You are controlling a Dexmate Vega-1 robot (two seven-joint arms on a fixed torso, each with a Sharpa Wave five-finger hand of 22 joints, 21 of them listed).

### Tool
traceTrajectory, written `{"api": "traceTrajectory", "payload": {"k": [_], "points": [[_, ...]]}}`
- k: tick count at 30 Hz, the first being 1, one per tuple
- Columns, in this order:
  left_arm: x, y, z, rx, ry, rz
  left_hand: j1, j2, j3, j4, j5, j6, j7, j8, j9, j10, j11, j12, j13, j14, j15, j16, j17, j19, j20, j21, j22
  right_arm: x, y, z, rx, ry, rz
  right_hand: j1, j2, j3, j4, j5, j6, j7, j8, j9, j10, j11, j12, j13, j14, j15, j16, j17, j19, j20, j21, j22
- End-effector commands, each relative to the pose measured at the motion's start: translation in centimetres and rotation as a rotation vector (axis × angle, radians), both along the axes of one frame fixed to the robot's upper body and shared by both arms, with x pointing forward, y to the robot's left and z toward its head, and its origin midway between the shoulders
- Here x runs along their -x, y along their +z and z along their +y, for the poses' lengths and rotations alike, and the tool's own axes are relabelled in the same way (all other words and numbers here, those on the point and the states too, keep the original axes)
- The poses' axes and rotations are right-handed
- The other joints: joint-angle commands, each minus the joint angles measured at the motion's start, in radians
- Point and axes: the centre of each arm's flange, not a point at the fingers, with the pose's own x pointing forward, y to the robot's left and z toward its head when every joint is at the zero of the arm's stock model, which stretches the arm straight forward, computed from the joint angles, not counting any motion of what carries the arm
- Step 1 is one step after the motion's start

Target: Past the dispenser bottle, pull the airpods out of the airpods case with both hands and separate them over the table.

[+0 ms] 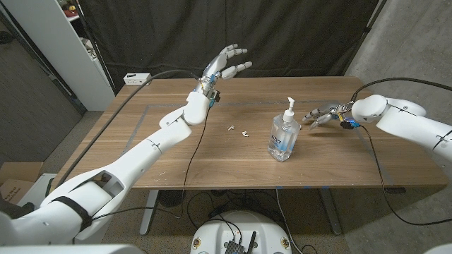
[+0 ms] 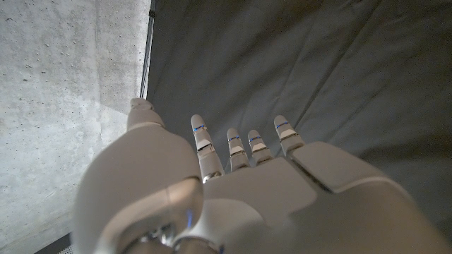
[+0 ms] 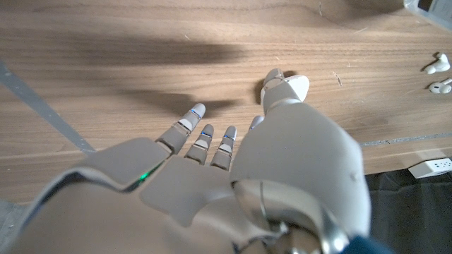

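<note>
Two white airpods lie bare on the wooden table (image 1: 212,159), one (image 1: 231,128) just beside the other (image 1: 245,132), a little to the robot's left of the dispenser bottle (image 1: 282,134). In the head view they are tiny pale specks; the right wrist view shows them better, one earbud (image 3: 438,64) and its partner (image 3: 442,86) lying close together but apart, each a rounded white bud with a short stem.

The bottle is clear plastic with a white pump head and a blue-printed label, standing upright near the table's middle.

The left hand (image 1: 224,65) is raised above the table's far edge against the dark curtain, fingers spread wide and holding nothing (the left wrist view (image 2: 240,190) shows its palm with fingers reaching toward the grey drape).

The right hand (image 1: 326,113) sits low over the wood to the right of the bottle, well apart from the earbuds, fingers extended and loosely parted, nothing in it; the right wrist view (image 3: 233,176) shows its thumb tip at a small white case on the tabletop.

A white power strip (image 1: 137,77) rests at the table's far left corner.
</note>
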Motion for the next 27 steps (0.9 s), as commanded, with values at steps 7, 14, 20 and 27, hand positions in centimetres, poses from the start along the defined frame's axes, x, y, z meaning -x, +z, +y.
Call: {"api": "traceTrajectory", "payload": {"k": [7,14,20,27], "points": [[0.5,0.0,2.5,-0.005,-0.042,0.031,-0.012,0.003,0.003,-0.001,-0.002,-0.047,-0.015,-0.01,0.001,0.022,0.017,0.004,0.003,0.029,0.006,0.009,0.0,0.019,-0.002,0.01,0.001,4.0,1.9,-0.8,-0.258,0.031,-0.346,0.006,0.005,0.002,0.002,0.004,-0.052,-0.011,0.015,-0.043,0.038,-0.021,0.026,-0.017,0.069,-0.143,0.028,-0.029,0.093,-0.073,0.022,-0.002],[-0.1,0.0,3.2,0.009,-0.114,0.101,-0.036,0.024,0.007,0.014,-0.001,-0.069,-0.018,-0.007,0.002,0.08,0.006,0.024,0.003,0.104,-0.002,0.028,0.002,0.061,-0.002,0.022,0.001,4.7,2.6,-1.8,-0.421,0.095,-0.413,-0.001,0.0,-0.004,0.004,-0.001,-0.073,0.009,0.016,-0.065,0.058,-0.017,0.028,-0.031,0.094,-0.149,0.028,-0.051,0.158,-0.11,0.036,-0.002],[-0.5,-0.4,3.5,0.047,-0.198,0.157,-0.04,0.032,0.014,0.016,-0.001,-0.118,-0.006,-0.016,0.002,0.099,0.003,0.028,0.003,0.135,-0.012,0.029,0.002,0.08,-0.001,0.026,0.002,4.8,2.9,-2.1,-0.49,0.124,-0.452,0.013,0.013,0.004,-0.002,-0.001,-0.134,0.021,0.009,-0.085,0.05,-0.02,0.018,-0.049,0.106,-0.162,0.021,-0.071,0.204,-0.153,0.041,-0.004],[-1.6,-1.4,3.5,0.125,-0.397,0.272,-0.042,0.04,0.021,0.017,-0.001,-0.143,0.011,-0.013,0.002,0.106,0.015,0.028,0.004,0.166,-0.012,0.032,0.002,0.109,-0.004,0.034,0.002,4.8,3.0,-2.1,-0.56,0.138,-0.501,0.03,0.008,0.007,-0.01,-0.003,-0.149,0.034,0.015,-0.1,0.056,-0.031,0.016,-0.063,0.131,-0.176,0.022,-0.081,0.232,-0.174,0.042,-0.005]]}}
